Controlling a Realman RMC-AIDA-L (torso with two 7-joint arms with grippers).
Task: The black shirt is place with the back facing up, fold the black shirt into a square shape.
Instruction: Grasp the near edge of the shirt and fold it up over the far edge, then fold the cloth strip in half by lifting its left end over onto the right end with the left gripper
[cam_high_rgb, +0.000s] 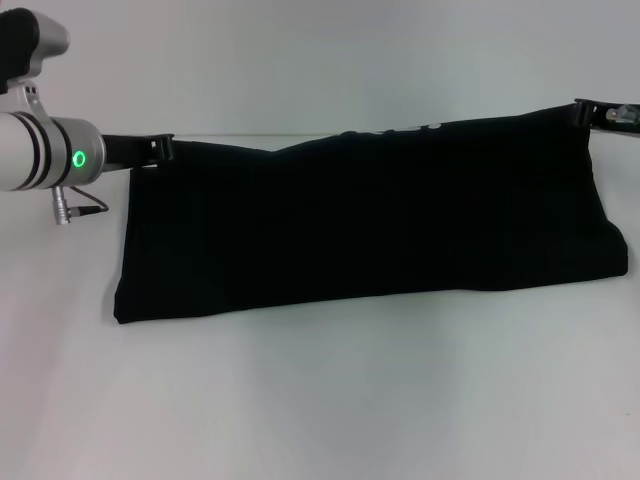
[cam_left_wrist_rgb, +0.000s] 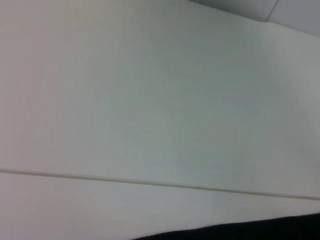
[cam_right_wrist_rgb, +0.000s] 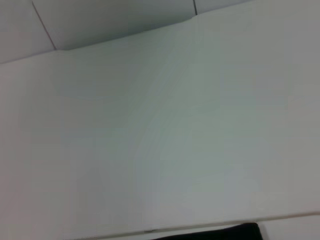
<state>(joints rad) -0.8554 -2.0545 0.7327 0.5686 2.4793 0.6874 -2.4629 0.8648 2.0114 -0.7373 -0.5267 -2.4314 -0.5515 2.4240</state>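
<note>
The black shirt (cam_high_rgb: 370, 220) stretches across the white table in the head view. Its far edge is lifted and pulled taut between my two grippers, while its near edge rests on the table. My left gripper (cam_high_rgb: 162, 147) is shut on the shirt's far left corner. My right gripper (cam_high_rgb: 588, 112) is shut on the far right corner. In each wrist view only a thin dark strip of the shirt (cam_left_wrist_rgb: 250, 231) (cam_right_wrist_rgb: 215, 233) shows at the picture's edge, and no fingers show.
The white table (cam_high_rgb: 320, 400) runs wide and bare in front of the shirt. A seam in the white surface (cam_left_wrist_rgb: 150, 182) crosses the left wrist view. Grey wall panels (cam_right_wrist_rgb: 115, 20) stand behind the table.
</note>
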